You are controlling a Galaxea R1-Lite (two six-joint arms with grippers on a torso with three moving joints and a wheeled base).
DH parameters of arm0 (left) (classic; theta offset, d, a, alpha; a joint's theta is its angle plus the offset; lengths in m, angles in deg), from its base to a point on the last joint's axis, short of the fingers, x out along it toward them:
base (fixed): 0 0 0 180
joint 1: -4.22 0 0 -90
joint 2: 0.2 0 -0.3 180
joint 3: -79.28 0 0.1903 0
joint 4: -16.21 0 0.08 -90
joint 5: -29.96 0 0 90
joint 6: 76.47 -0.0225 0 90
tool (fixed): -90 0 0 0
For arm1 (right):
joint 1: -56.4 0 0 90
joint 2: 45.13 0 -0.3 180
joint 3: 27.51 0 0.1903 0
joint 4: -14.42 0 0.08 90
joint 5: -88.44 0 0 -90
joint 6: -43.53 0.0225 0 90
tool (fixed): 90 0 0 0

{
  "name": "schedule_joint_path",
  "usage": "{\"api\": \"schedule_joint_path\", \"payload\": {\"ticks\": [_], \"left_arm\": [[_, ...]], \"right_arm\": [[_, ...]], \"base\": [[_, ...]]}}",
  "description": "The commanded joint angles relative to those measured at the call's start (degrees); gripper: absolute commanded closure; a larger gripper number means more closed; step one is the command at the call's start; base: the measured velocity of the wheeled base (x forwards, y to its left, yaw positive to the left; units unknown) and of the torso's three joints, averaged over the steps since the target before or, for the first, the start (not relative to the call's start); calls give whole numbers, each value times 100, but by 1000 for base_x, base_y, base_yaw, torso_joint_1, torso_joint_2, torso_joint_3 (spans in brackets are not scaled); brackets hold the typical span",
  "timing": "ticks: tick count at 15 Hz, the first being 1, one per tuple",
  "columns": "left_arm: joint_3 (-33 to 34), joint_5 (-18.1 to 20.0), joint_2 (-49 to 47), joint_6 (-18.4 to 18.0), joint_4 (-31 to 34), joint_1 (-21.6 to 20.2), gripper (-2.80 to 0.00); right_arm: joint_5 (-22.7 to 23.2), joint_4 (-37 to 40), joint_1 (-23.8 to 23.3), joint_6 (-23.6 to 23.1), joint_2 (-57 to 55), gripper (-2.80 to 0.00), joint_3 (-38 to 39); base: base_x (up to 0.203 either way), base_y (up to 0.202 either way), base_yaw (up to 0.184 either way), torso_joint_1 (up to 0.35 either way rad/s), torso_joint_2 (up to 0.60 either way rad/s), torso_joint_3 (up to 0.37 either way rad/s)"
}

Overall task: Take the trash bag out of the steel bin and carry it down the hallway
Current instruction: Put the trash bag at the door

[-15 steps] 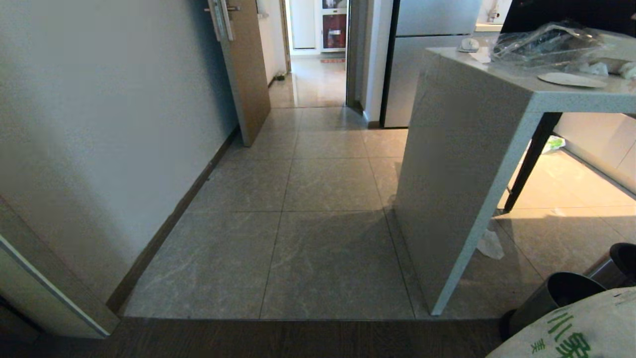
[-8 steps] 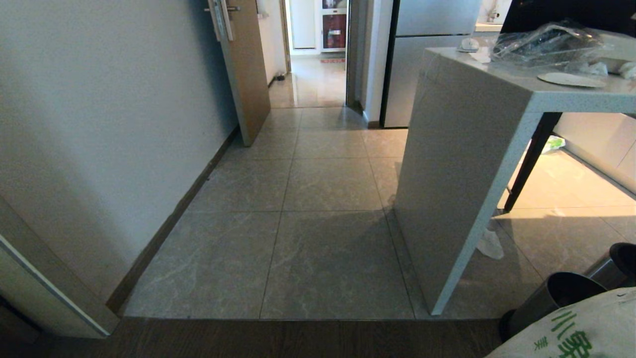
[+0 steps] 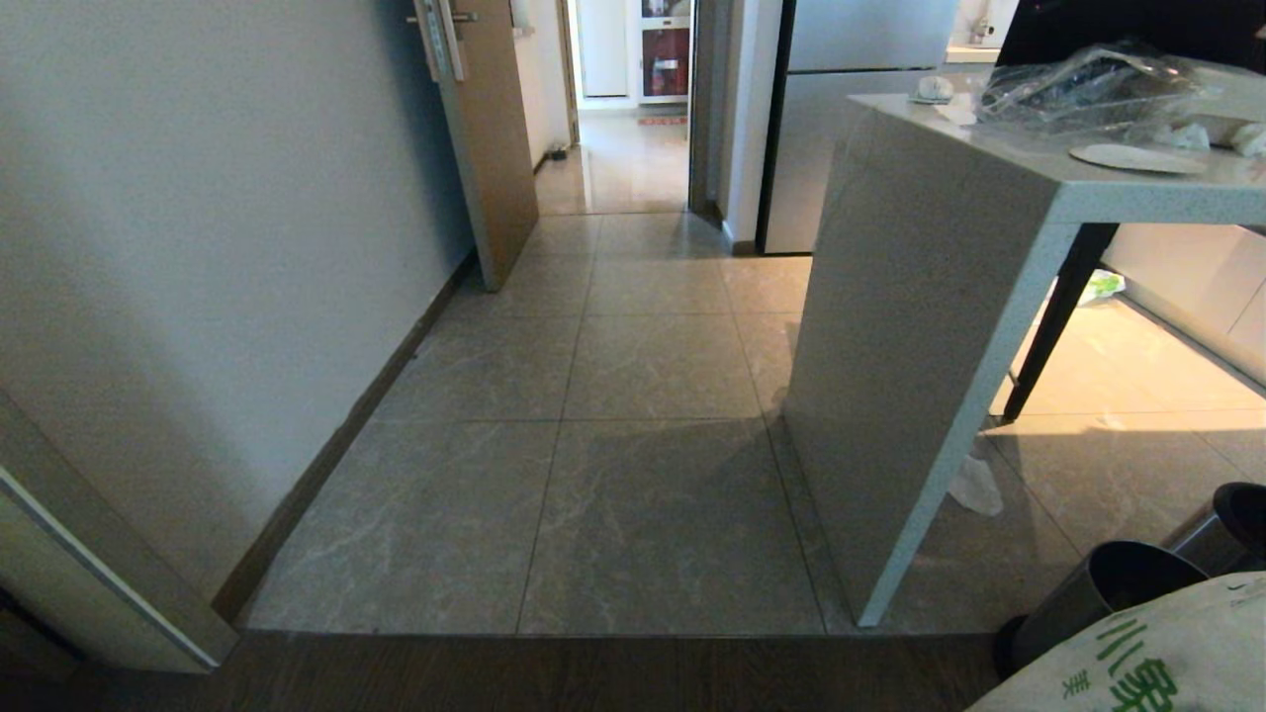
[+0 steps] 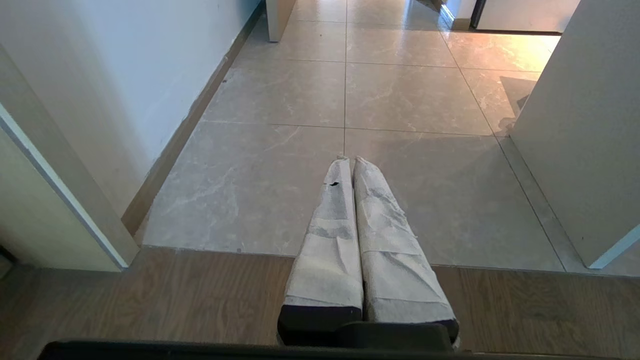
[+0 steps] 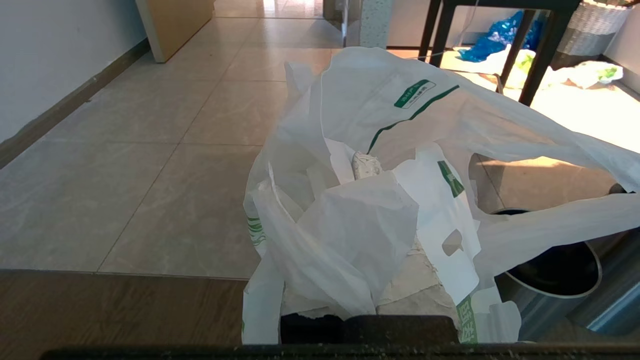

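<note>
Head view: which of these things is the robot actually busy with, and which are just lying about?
Job:
trash bag, draped over right gripper
steel bin
hallway

Lying about:
clear plastic wrap on counter
crumpled white scrap on floor
fridge
</note>
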Motion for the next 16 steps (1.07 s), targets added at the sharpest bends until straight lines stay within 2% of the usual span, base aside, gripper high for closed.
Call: {"api": "schedule_joint_path", "payload": {"ticks": [1,9,16], "left_arm": [[0,0,7,0,-4,0,0],[8,0,8,9,-4,0,0],[4,0,0,27,-4,0,0]], "right_arm": [[0,-5,-3,-5,-7,0,229],[0,-5,6,-5,-7,0,229],[0,-5,-1,-3,-7,0,229]], "base": [[0,0,0,0,0,0],[166,0,-1,0,4,5],[12,0,0,0,0,1]]}}
